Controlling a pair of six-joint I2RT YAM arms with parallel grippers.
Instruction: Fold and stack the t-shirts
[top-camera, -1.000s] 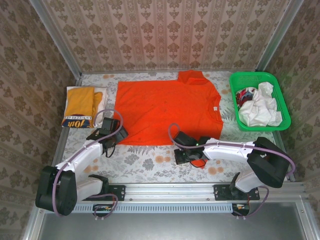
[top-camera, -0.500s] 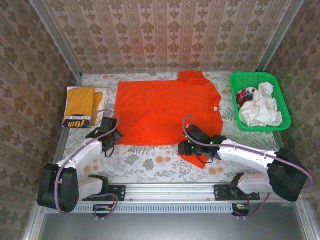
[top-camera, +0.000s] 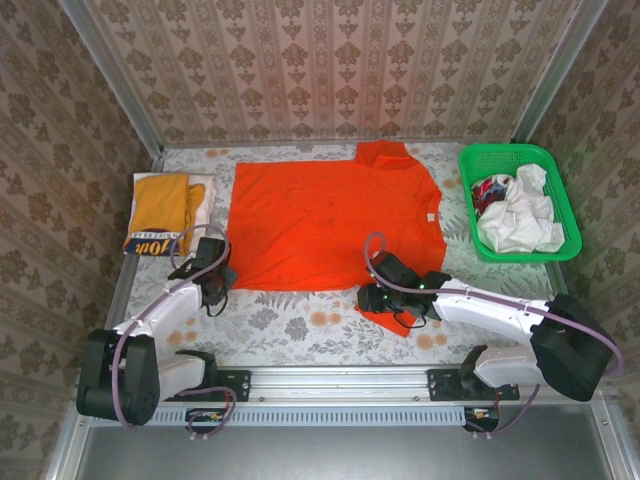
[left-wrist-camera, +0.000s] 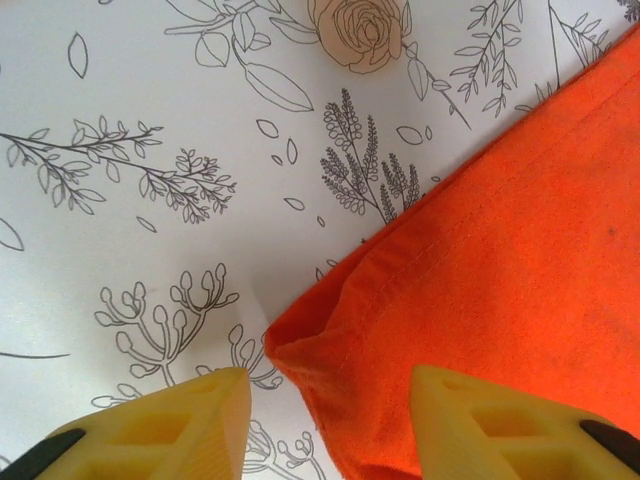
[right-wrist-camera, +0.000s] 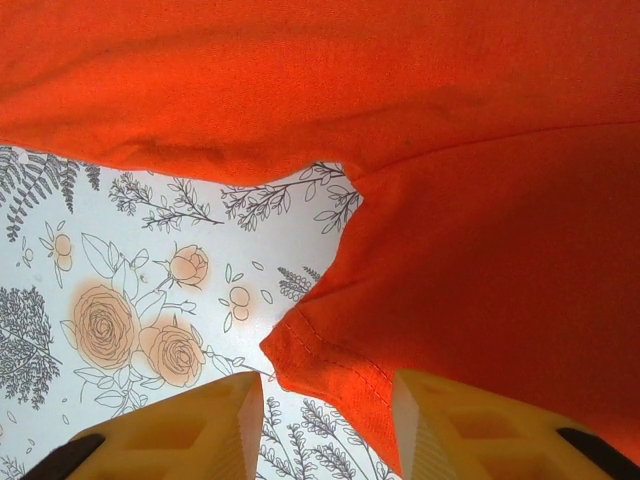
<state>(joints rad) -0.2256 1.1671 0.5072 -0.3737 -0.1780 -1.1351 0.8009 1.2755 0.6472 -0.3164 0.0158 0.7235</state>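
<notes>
1. Orange-red t-shirt (top-camera: 330, 225): spread flat in the middle, neck to the right, sleeves pointing far and near.
2. Mustard-yellow t-shirt (top-camera: 160, 210): folded at far left, navy lettered band nearest.
3. White t-shirts (top-camera: 520, 220): crumpled in the green basket (top-camera: 505, 152).

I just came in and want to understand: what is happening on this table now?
Two robot arms are working on the orange t-shirt, spread flat on the flowered table. The left gripper stands open around the shirt's near hem corner, the right gripper open around the near sleeve's tip; neither has pinched the cloth yet. A folded yellow t-shirt lies at the far left; crumpled white shirts wait in the green basket at the right.
</notes>
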